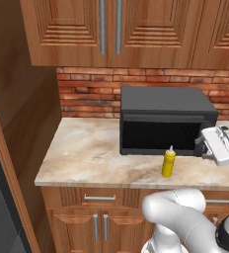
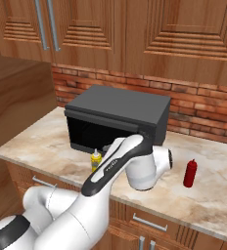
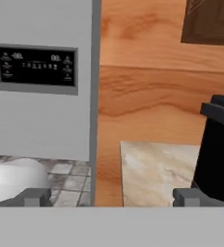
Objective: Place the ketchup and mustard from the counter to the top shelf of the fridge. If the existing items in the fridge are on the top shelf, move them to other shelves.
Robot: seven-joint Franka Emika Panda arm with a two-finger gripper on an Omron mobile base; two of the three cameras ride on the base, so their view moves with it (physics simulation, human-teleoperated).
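Note:
The yellow mustard [image 1: 169, 163] stands upright on the beige counter [image 1: 92, 148], in front of the black microwave. In the right base view my arm partly hides the mustard [image 2: 96, 159], and the red ketchup [image 2: 190, 173] stands upright further right on the counter. My gripper [image 1: 201, 146] hovers above the counter, just right of the mustard and a little higher, pointing left. In the hand view the gripper [image 3: 111, 198] is open, with nothing between its fingertips [image 3: 36, 197]. That view looks at the fridge [image 3: 41, 96], whose grey door is open. The top shelf and the existing items are hidden.
A black microwave [image 1: 166, 121] sits at the back of the counter against the brick wall. Wooden wall cabinets [image 1: 111, 29] hang above it. A tall wooden panel [image 1: 22, 123] closes the counter's left end. Drawers and cabinet doors run below the worktop.

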